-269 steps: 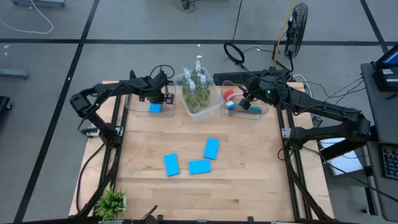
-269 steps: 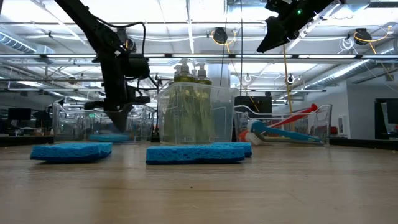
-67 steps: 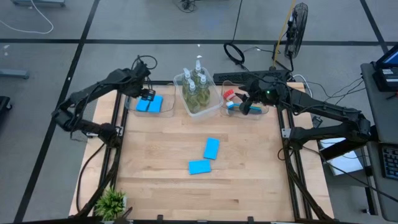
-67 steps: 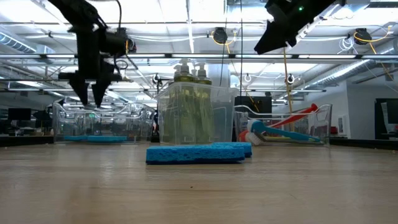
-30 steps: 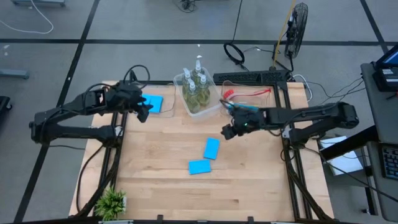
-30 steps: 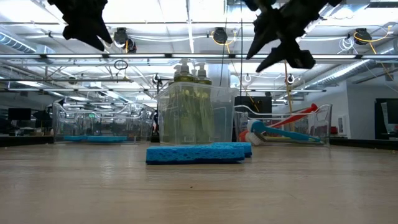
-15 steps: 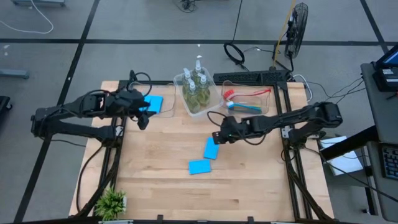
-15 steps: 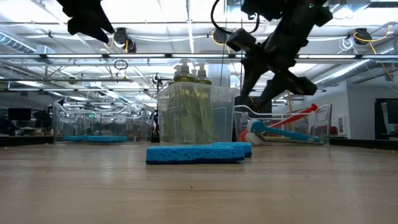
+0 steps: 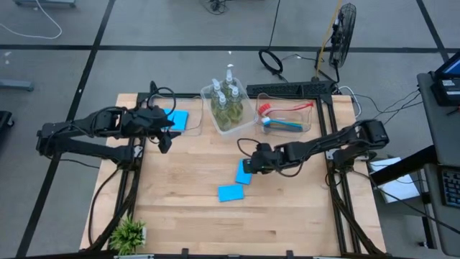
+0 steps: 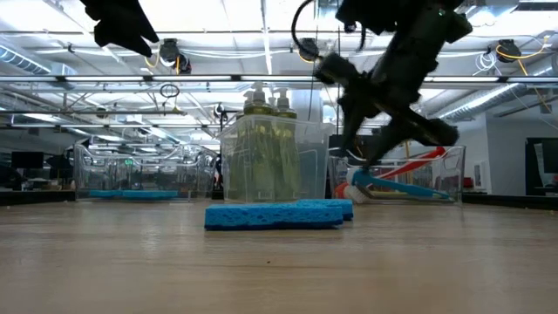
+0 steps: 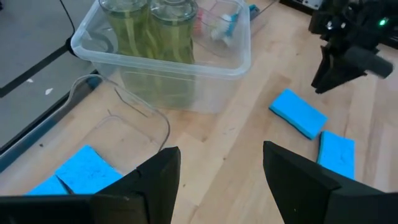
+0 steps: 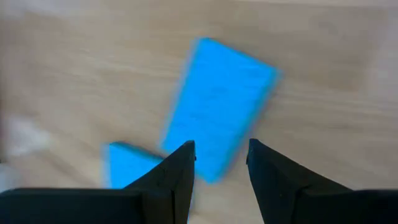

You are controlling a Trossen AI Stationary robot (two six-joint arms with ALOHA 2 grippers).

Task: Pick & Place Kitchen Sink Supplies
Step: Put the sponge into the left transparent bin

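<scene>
The right hand (image 9: 248, 167) hangs low over the nearer-to-the-tubs of two loose light-blue sponges (image 9: 244, 172) on the wooden tabletop (image 9: 180, 201), its fingers (image 12: 168, 177) parted a little and empty, pointing down at that sponge. The second sponge (image 9: 230, 193) lies just beside it, toward the front edge. The left hand (image 9: 164, 138) hovers near the left clear tub (image 9: 188, 129), fingers (image 11: 155, 180) spread moderately with nothing between them; two sponges (image 9: 177, 119) already lie in that tub. The middle tub (image 9: 251, 124) holds the pump bottles (image 9: 226, 101) of yellow-green liquid. The right tub (image 9: 305, 128) holds the dish brushes (image 9: 286, 122). A potted plant (image 9: 129, 234) stands at the front left corner.
</scene>
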